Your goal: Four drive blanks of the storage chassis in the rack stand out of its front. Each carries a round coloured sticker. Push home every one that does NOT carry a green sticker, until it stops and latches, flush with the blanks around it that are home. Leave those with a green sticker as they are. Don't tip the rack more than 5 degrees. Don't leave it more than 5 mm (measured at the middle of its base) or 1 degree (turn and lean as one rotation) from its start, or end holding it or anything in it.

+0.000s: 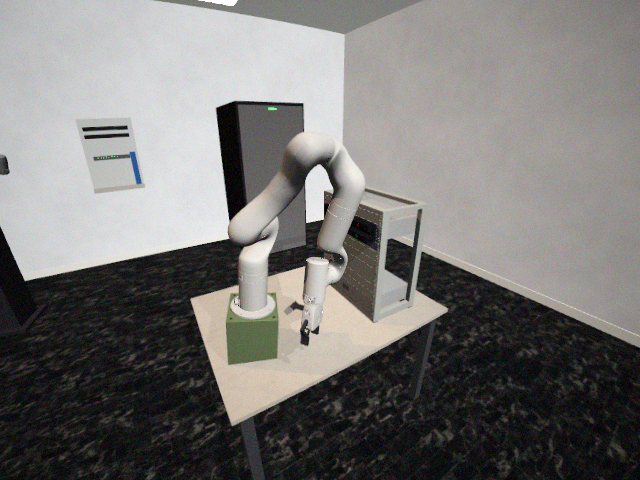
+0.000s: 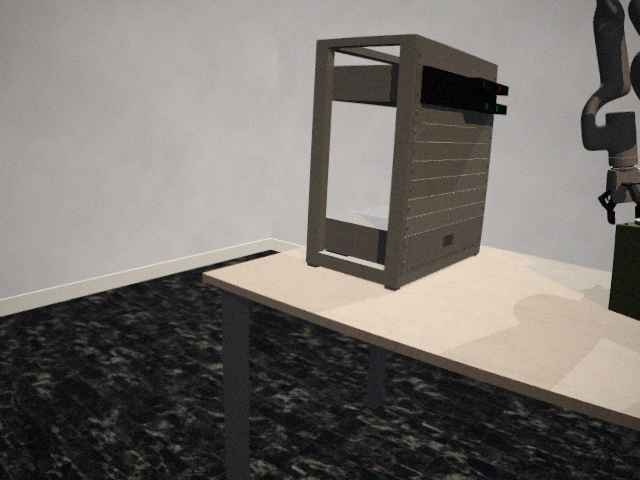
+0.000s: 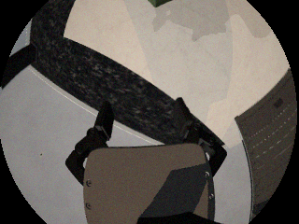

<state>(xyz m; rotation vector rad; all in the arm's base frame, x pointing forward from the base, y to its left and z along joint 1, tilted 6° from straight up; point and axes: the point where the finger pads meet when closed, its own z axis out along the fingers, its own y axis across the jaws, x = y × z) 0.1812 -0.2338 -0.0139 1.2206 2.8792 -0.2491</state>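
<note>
The grey rack (image 1: 364,276) (image 2: 444,175) (image 3: 271,144) stands on the far right part of the table (image 1: 310,372) (image 2: 465,310). The black storage chassis (image 1: 361,230) (image 2: 452,90) sits near the rack's top. In the exterior view its blanks carry a blue sticker (image 2: 484,82) and a red sticker (image 2: 499,88) in the upper row, and two green stickers (image 2: 486,105) (image 2: 497,109) in the lower row. My gripper (image 1: 308,333) (image 2: 621,205) (image 3: 143,106) is open and empty. It points down at the table, well in front of the rack and far below the chassis.
The arm's green base block (image 1: 251,335) (image 2: 625,268) stands close to the left of the gripper. My arm's elbow arches in front of the rack's upper part. A tall dark cabinet (image 1: 263,170) stands on the floor behind the table.
</note>
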